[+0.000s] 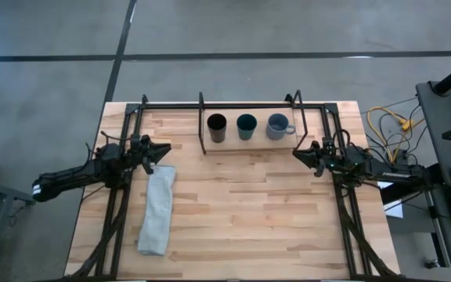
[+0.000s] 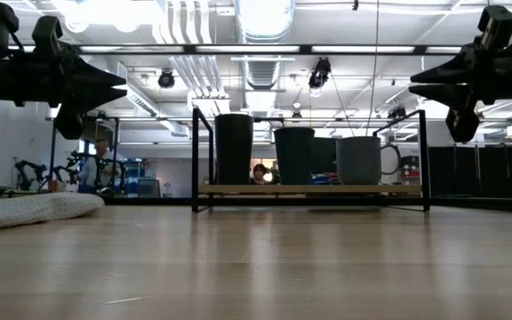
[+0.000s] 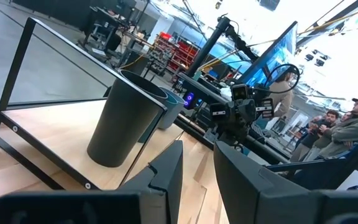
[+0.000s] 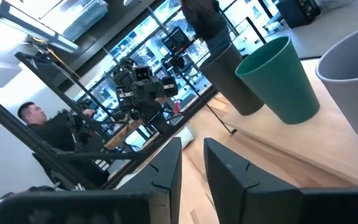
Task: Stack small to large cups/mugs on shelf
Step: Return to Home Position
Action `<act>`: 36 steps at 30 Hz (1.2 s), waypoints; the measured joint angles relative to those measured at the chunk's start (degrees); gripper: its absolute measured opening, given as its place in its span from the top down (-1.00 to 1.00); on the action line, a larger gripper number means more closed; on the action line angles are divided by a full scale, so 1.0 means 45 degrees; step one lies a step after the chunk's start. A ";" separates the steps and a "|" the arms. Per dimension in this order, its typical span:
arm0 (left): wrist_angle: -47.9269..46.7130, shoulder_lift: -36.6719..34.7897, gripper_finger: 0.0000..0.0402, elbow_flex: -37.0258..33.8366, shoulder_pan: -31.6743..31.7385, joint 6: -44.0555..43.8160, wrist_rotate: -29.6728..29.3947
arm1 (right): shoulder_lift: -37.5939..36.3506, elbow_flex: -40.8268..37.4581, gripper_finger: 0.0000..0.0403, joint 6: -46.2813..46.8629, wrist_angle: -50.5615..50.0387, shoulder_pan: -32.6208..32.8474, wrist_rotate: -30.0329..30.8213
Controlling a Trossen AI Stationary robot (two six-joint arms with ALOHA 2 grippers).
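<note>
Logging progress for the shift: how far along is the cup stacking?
Done: the black tumbler, teal cup and grey-blue mug stand in a row on the shelf. In hand: nothing; the left gripper and right gripper hover empty near the shelf's ends. Left: all the stacking, it seems.

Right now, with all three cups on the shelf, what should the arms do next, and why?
Probably start stacking the cups: the tumbler, teal cup and mug stand on the shelf, and the left gripper and right gripper hold nothing.

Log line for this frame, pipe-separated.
shelf: black tumbler, teal cup, grey-blue mug in row | left gripper: empty, table's left | right gripper: empty, table's right
</note>
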 joint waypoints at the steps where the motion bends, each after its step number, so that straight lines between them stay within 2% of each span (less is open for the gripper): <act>1: 0.0000 0.0000 0.61 0.0000 0.0000 0.0000 0.0000 | 0.0000 0.0000 0.69 0.0000 0.0013 -0.0004 0.0000; 20: 0.0027 0.0415 0.61 -0.0005 0.0000 -0.0005 0.0000 | 0.0206 -0.0005 0.69 -0.0069 -0.0027 -0.0004 0.0091; 25: 0.0021 0.0453 0.61 -0.0005 -0.0002 0.0606 0.0019 | 0.0383 -0.0005 0.69 -0.1349 -0.0062 -0.0004 0.0141; 31: 0.0015 0.0457 0.61 -0.0005 -0.0004 0.1044 0.0146 | 0.0461 -0.0005 0.69 -0.1618 -0.0063 -0.0009 0.0105; 34: 0.0005 0.0457 0.61 -0.0003 -0.0003 0.1269 0.0507 | 0.0461 -0.0005 0.69 -0.2259 -0.0080 -0.0009 -0.0070; 36: 0.0000 0.0457 0.61 0.0039 0.0000 0.1635 0.1287 | 0.0461 -0.0010 0.69 -0.2627 -0.0178 -0.0009 -0.0714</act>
